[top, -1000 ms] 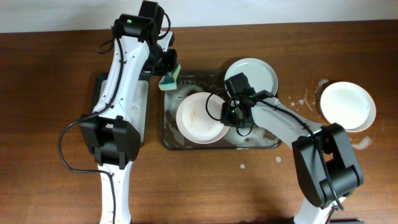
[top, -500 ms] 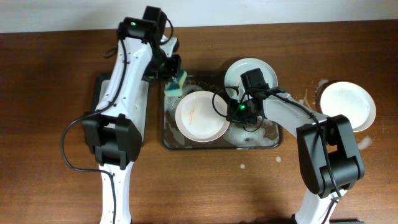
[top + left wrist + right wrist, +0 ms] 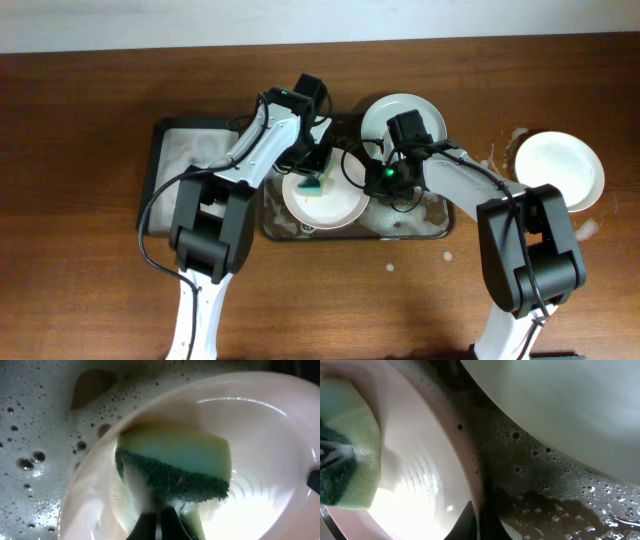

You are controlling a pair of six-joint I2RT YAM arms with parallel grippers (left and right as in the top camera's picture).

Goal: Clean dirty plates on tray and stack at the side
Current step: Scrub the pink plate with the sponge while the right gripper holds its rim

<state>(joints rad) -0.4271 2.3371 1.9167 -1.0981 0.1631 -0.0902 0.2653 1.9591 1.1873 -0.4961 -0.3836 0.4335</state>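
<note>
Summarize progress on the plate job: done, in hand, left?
Done, apparently: the side plate lies off the tray on the table at the right, looking clean. In hand: left tool presses the sponge into the tray plate; right tool appears to pinch its rim. Left: the back plate, then stacking.

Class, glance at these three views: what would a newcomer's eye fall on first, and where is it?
First, the green sponge that the left gripper presses into the centre plate, which sits in the sudsy tray mid-table. Next, the right gripper pinching that plate's right rim. Then the lone plate on the wood at far right, with suds splashed beside it.
</note>
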